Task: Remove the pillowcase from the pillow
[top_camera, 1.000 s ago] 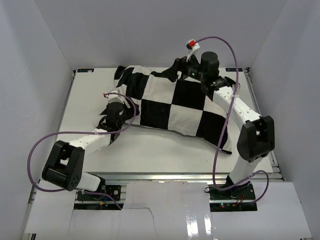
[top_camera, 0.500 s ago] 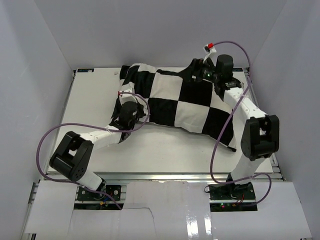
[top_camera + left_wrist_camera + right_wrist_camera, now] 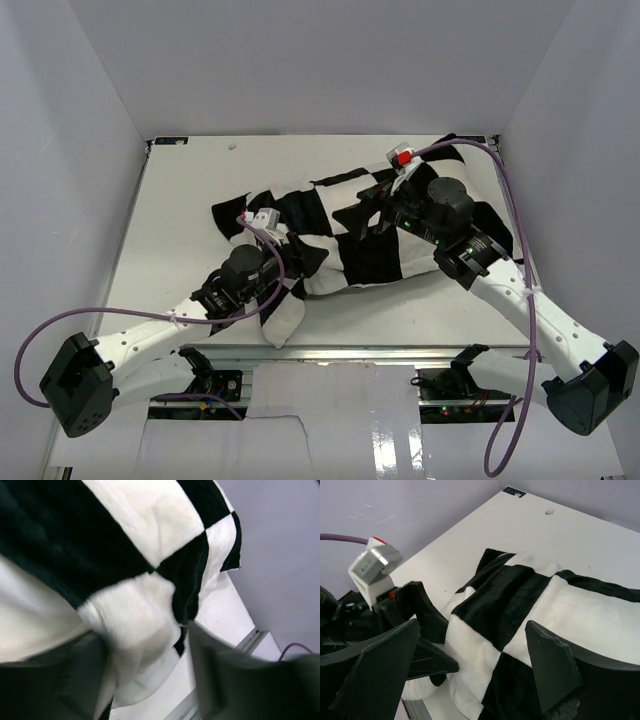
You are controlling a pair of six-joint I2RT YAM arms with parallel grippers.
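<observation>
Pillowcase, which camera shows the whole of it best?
Top external: the whole checkered pillowcase is in frame, bunched up. The left wrist view shows only close folds; the right wrist view shows just one end.

White table [image 3: 170, 230] — grey walls [image 3: 300, 60], small speck [image 3: 232, 147].

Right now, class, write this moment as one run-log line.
black-and-white checkered fabric pillowcase: bunched | left hand: fabric between fingers, clamp unclear | right hand: open over pillowcase | plain white pillow: not identifiable
</observation>
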